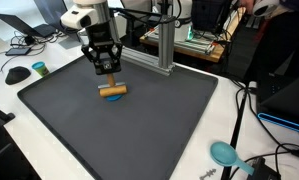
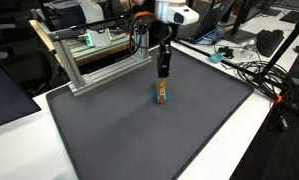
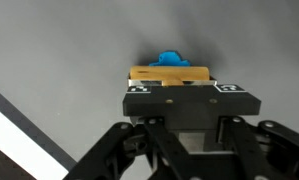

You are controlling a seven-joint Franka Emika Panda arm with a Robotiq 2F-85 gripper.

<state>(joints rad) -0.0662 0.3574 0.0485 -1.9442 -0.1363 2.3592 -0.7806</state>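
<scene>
The pincer [image 1: 107, 70] is gripping a wooden tool just above a blue piece [image 1: 113, 98] left of centre in the frame, on the tabletop mat [image 1: 139, 130]. How far the pincer is standing open I cannot tell. An off-centre push risks tilting the tool in the pincer

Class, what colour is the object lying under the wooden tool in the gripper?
The object is bright blue, clearest in the wrist view, peeking past the wooden tool.
</scene>
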